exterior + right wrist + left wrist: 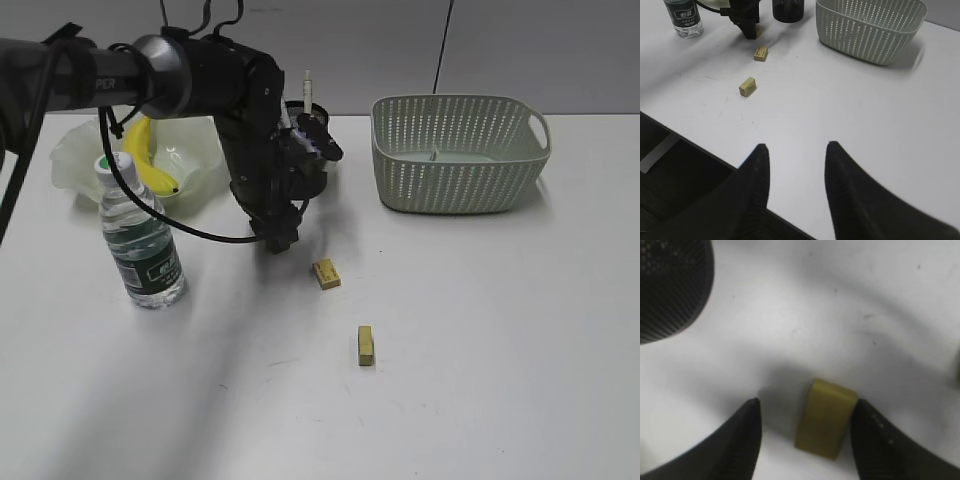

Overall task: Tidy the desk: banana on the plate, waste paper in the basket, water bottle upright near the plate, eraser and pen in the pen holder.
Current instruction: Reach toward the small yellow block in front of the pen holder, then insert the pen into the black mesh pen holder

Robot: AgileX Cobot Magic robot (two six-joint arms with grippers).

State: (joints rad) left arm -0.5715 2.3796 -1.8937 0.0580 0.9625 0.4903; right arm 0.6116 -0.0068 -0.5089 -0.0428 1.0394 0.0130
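A yellow eraser (825,422) lies on the white desk (480,330) between the fingers of my left gripper (808,405). The right finger touches it, the left finger stands apart, so the jaws are open around it. In the exterior view that gripper (282,243) points down in front of the black mesh pen holder (312,168), where a pen (307,88) stands. Two more erasers (326,273) (366,345) lie nearby. The banana (150,160) rests in the green plate (75,160). The water bottle (140,240) stands upright beside it. My right gripper (797,146) hangs open and empty. The waste paper is out of view.
The sage-green basket (460,150) stands at the back right. My left arm and its cable (190,228) stretch over the plate and past the bottle. In the right wrist view the desk's front edge (690,142) runs just under my right fingers.
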